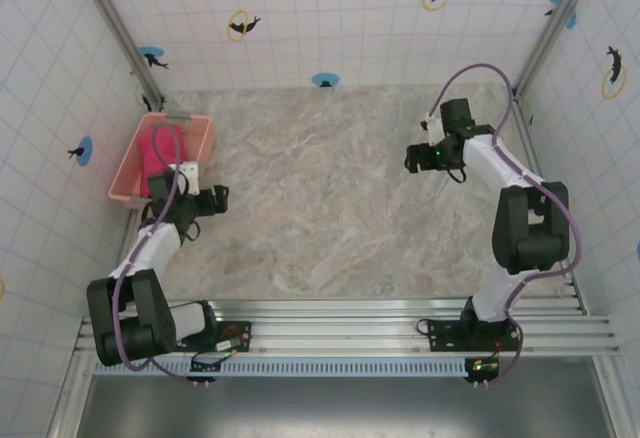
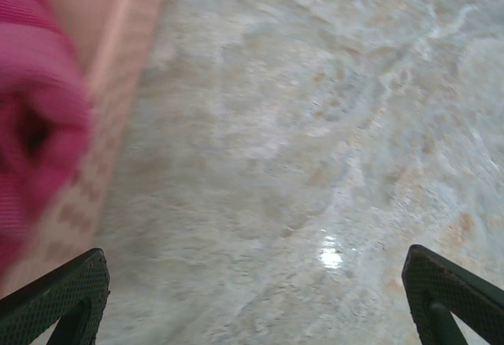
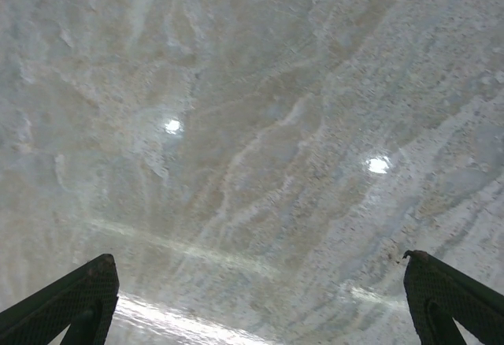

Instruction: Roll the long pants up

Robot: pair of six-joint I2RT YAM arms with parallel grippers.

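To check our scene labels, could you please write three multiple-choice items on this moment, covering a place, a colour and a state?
1. Where are the pants? A in the basket; B on the floor; C over an arm.
2. What colour is the basket? A blue; B pale pink; C green.
3. How do the left fingers stand? A shut on cloth; B wide apart, empty; C shut, empty.
Answers: A, bright pink cloth lies inside the basket walls; B, its rim is salmon-pink; B, bare table shows between them.
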